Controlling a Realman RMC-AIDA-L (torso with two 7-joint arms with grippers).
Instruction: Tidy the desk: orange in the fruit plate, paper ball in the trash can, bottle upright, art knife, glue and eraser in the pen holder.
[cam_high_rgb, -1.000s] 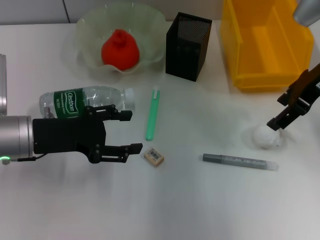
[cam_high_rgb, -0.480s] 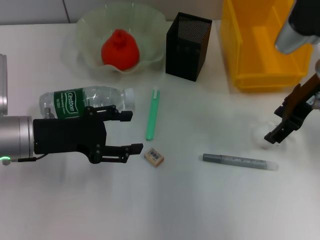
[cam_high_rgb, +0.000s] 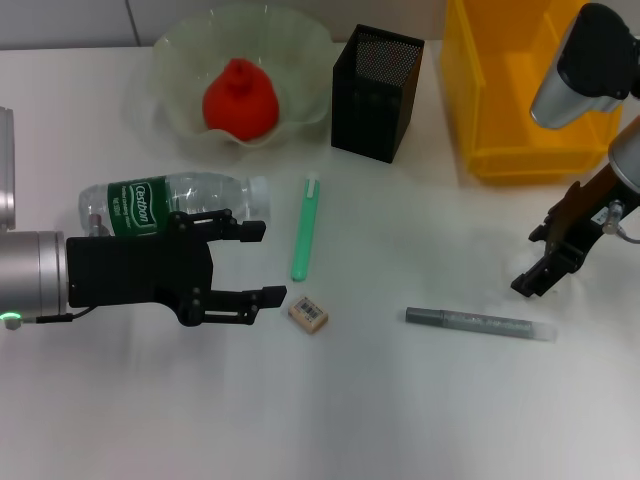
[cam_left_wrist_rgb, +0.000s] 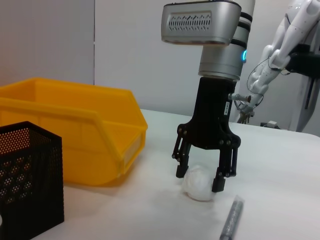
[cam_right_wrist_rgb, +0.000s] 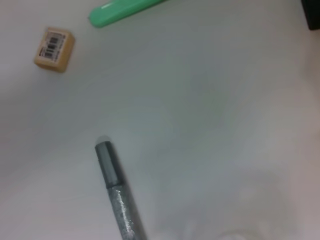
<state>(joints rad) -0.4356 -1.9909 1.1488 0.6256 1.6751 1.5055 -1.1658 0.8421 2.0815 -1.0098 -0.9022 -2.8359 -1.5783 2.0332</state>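
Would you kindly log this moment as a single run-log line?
right gripper: fingers around paper ball on desk | left gripper: open, idle beside lying bottle | orange: in fruit plate

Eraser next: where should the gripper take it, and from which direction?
Come straight down from above and pinch the eraser across its two long sides. It lies flat on the desk, label up, slightly skewed, so turn the wrist to match. The left gripper is nearest, open beside it.
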